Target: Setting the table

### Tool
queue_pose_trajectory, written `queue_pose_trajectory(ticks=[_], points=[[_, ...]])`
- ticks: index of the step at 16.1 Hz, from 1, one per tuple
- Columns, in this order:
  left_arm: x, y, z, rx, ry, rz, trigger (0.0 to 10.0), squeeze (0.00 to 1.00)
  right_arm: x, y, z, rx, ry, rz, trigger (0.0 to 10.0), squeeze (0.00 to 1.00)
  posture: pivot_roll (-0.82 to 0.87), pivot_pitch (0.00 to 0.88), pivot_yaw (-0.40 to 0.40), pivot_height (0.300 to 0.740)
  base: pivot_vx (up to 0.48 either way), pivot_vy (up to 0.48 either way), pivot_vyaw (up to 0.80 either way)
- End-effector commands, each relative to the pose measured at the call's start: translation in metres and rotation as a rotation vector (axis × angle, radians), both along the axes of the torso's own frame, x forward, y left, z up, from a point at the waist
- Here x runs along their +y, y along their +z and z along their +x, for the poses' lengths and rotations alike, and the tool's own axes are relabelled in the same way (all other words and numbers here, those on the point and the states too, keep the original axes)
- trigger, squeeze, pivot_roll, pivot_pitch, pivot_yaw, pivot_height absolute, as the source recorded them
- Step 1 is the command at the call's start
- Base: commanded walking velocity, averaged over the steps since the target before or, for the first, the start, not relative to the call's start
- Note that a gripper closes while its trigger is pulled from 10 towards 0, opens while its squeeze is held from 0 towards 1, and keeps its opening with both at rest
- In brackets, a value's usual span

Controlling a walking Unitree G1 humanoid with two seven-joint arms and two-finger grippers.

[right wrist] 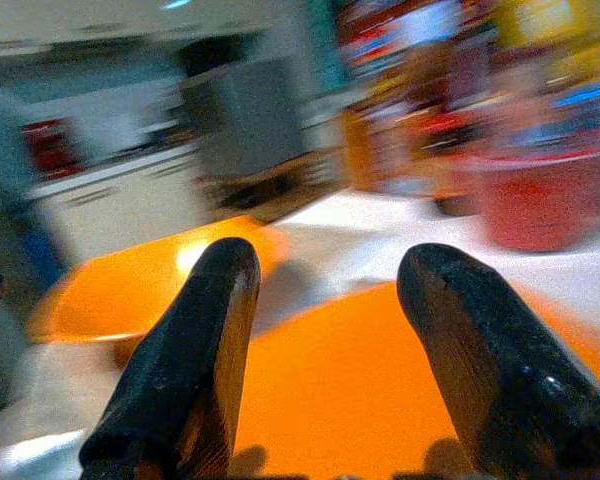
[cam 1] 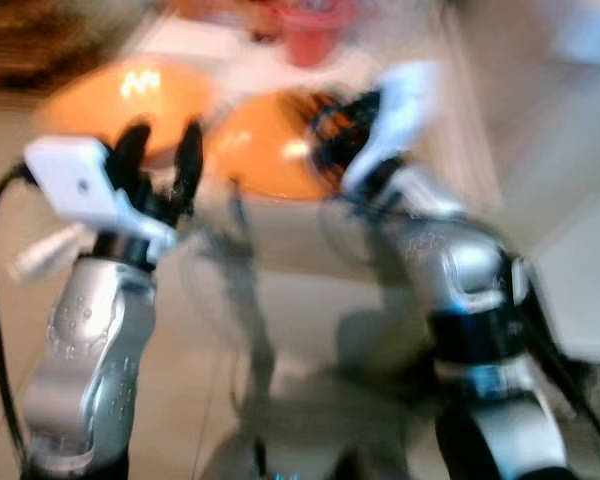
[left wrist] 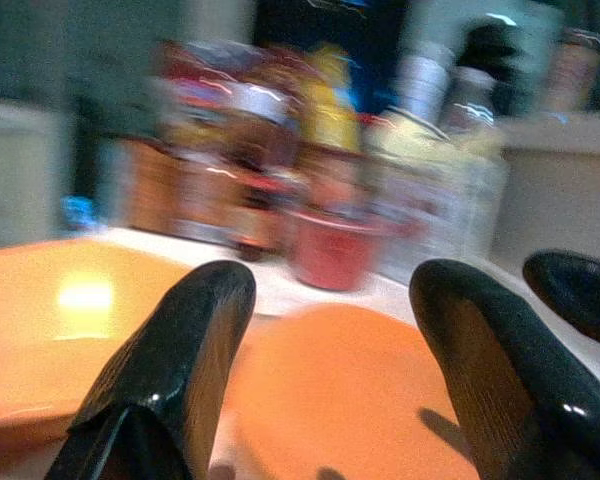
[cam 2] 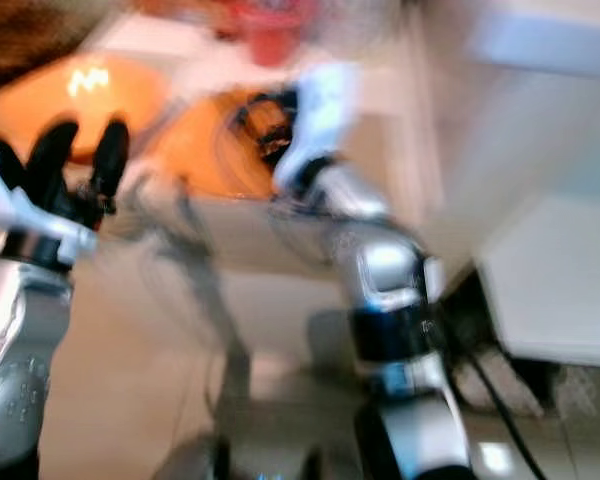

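The orange plate (cam 1: 270, 150) lies flat on the white worktop (cam 1: 280, 230), near its front edge, with an orange bowl (cam 1: 130, 95) just beside it on the robot's left and a red cup (cam 1: 310, 35) farther back. Bottles and jars (left wrist: 310, 130) crowd the rear of the worktop, though blur hides what they are. The right tool (right wrist: 325, 330) hangs over the plate, its two black fingers spread wide and empty. The left tool (left wrist: 330, 350) is also parted, with nothing between its fingers, raised at the front edge between the plate and the bowl.

The plate looks stiff, glossy and probably slippery, fairly light, and liable to chip if dropped. The rim at the near edge seems the place to pinch it. Being round, it has no long axis; it faces straight up.
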State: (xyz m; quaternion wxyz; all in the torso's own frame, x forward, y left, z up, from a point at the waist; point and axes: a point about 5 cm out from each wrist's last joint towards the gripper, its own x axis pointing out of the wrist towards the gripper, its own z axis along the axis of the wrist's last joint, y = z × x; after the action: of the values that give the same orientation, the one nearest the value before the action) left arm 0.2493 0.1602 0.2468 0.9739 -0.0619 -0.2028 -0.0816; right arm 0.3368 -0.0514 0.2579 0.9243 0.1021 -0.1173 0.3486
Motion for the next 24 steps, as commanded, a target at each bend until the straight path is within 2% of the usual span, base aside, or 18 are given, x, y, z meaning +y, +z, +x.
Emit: queue_pose_trajectory(ticks=[1, 2, 4, 5, 6, 7, 9, 10, 12, 17, 19, 20, 24], points=[[-0.007, 0.003, -0.002, -0.014, -0.030, 0.003, 10.0, 0.00, -0.018, 0.000, 0.003, -0.004, -0.079, -0.012, 10.0, 0.00, -0.05, 0.160, -0.050, 0.740, 0.000, 0.000, 0.00], [-0.007, 0.004, -0.002, -0.016, -0.031, 0.003, 10.0, 0.00, -0.024, -0.004, 0.011, 0.031, -0.165, -0.039, 10.0, 0.00, -0.05, 0.160, -0.050, 0.740, 0.000, 0.000, 0.00], [-0.008, 0.004, -0.002, -0.018, -0.036, 0.009, 10.0, 0.00, -0.035, -0.003, 0.024, 0.072, -0.289, -0.033, 10.0, 0.00, -0.05, 0.163, -0.050, 0.740, 0.000, 0.000, 0.00], [-0.009, 0.004, -0.003, -0.018, -0.038, 0.010, 10.0, 0.00, -0.037, -0.003, 0.027, 0.083, -0.315, -0.031, 10.0, 0.00, -0.05, 0.165, -0.051, 0.740, 0.000, 0.000, 0.00], [-0.010, 0.004, -0.004, -0.017, -0.044, 0.019, 10.0, 0.00, -0.035, -0.004, 0.029, 0.108, -0.294, -0.029, 10.0, 0.88, -0.05, 0.175, -0.052, 0.740, 0.000, 0.000, 0.00], [-0.010, 0.004, -0.005, -0.014, -0.047, 0.023, 10.0, 0.00, -0.031, -0.004, 0.029, 0.119, -0.267, -0.033, 10.0, 0.87, -0.05, 0.183, -0.052, 0.740, 0.000, 0.000, 0.00], [-0.010, 0.002, -0.006, -0.006, -0.043, 0.021, 10.0, 0.00, -0.026, -0.007, 0.029, 0.135, -0.258, -0.067, 10.0, 0.64, -0.04, 0.192, -0.054, 0.740, 0.000, 0.000, 0.00], [-0.010, 0.002, -0.007, -0.002, -0.041, 0.021, 10.0, 0.00, -0.024, -0.008, 0.029, 0.140, -0.253, -0.067, 10.0, 0.00, -0.04, 0.195, -0.053, 0.740, 0.000, 0.000, 0.00], [-0.010, 0.000, -0.007, 0.007, -0.038, 0.027, 10.0, 0.00, -0.021, -0.006, 0.028, 0.136, -0.237, -0.044, 10.0, 0.00, -0.04, 0.198, -0.054, 0.740, 0.000, 0.000, 0.00], [-0.005, -0.006, -0.005, 0.042, -0.010, 0.002, 10.0, 0.00, -0.011, 0.000, 0.012, 0.080, -0.104, 0.024, 10.0, 0.00, -0.05, 0.192, -0.054, 0.740, 0.000, 0.084, 0.00], [-0.002, -0.007, -0.004, 0.044, 0.010, -0.006, 10.0, 0.00, -0.008, 0.000, 0.008, 0.070, -0.071, 0.031, 10.0, 0.00, -0.05, 0.191, -0.053, 0.740, 0.187, 0.214, 0.00], [0.001, -0.006, -0.006, 0.024, 0.028, -0.038, 10.0, 0.00, -0.007, 0.001, 0.005, 0.063, -0.053, 0.032, 10.0, 0.00, -0.05, 0.191, -0.054, 0.740, 0.000, 0.000, 0.00], [0.002, -0.011, -0.004, 0.060, 0.027, -0.049, 10.0, 0.00, -0.005, 0.001, -0.001, 0.048, -0.021, 0.013, 10.0, 0.00, -0.06, 0.195, -0.055, 0.740, 0.000, 0.000, 0.00]])
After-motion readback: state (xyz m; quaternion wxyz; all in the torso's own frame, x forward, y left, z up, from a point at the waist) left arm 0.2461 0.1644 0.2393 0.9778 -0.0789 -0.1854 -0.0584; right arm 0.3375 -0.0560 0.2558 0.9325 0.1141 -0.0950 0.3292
